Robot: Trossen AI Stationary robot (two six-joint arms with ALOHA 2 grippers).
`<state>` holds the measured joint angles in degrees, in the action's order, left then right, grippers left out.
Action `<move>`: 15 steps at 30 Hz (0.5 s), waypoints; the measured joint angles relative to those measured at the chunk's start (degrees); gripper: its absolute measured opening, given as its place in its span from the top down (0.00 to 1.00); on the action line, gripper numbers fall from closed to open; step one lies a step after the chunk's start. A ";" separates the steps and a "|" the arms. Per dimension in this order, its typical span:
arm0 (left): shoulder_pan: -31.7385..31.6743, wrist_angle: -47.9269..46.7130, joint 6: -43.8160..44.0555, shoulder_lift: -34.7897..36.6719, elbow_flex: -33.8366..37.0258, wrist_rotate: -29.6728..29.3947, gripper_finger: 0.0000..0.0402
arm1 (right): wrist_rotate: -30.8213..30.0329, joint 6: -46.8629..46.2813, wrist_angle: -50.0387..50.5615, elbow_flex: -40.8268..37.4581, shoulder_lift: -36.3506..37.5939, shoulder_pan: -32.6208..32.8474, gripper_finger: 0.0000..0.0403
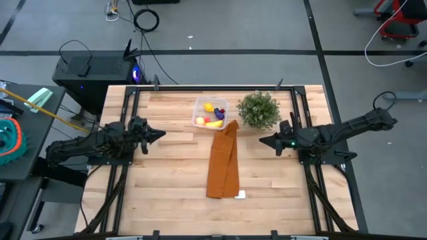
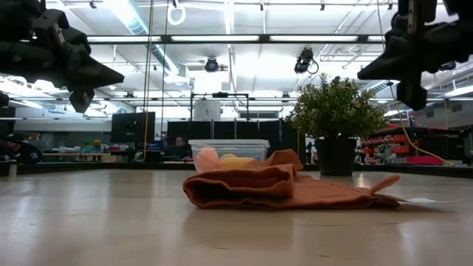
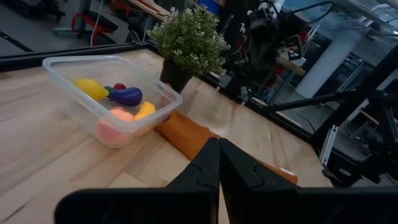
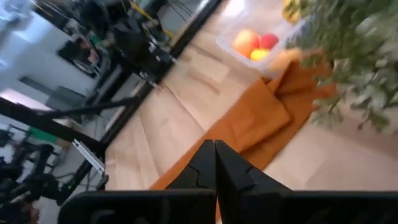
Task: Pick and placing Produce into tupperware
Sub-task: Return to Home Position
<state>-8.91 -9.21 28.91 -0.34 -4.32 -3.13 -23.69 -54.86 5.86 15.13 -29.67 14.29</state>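
The clear tupperware [image 1: 210, 113] [image 3: 106, 96] stands on the table's far middle, and the produce lies inside it: a yellow lemon [image 3: 92, 88], a dark purple piece [image 3: 126, 96], a small red piece [image 3: 119, 86], a banana [image 3: 145, 109] and a red-orange round fruit [image 3: 115, 122]. In the low view the box [image 2: 229, 151] shows behind the cloth. My left gripper [image 1: 160, 134] [image 3: 218, 163] hovers shut above the table, left of the box. My right gripper [image 1: 262, 141] [image 4: 214, 163] hovers shut to the right, near the plant. Neither touches anything.
A long orange-brown cloth [image 1: 223, 161] [image 2: 273, 186] lies from the box toward the near edge, one end against the box. A green potted plant [image 1: 258, 109] stands right of the box. A small white tag [image 1: 240, 195] lies by the cloth's near end. Bare wood lies on both sides.
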 joint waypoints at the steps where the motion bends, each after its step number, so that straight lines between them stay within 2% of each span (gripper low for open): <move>1: 0.00 -0.03 0.00 0.00 0.00 -0.12 0.98 | 0.26 1.41 -1.78 -1.11 0.96 -0.88 1.00; 3: 0.00 -0.07 -0.02 0.00 0.00 -0.18 0.98 | 2.08 4.23 -6.47 -3.15 2.55 -2.96 1.00; 6: 0.00 -0.07 -0.03 0.00 0.00 -0.63 0.97 | 8.31 7.58 -11.98 -5.17 4.53 -6.82 1.00; 12: 0.00 0.04 -0.17 0.00 0.00 -2.44 0.96 | 23.69 11.51 -12.23 -5.53 5.46 -14.90 1.00; 15: 0.00 0.07 -0.20 0.00 0.00 -2.44 0.97 | 25.75 12.88 -13.02 -6.09 5.56 -18.80 1.00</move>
<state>-8.91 -9.15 28.71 -0.34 -4.32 -5.56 2.06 -41.98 -7.16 9.04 -24.11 -4.51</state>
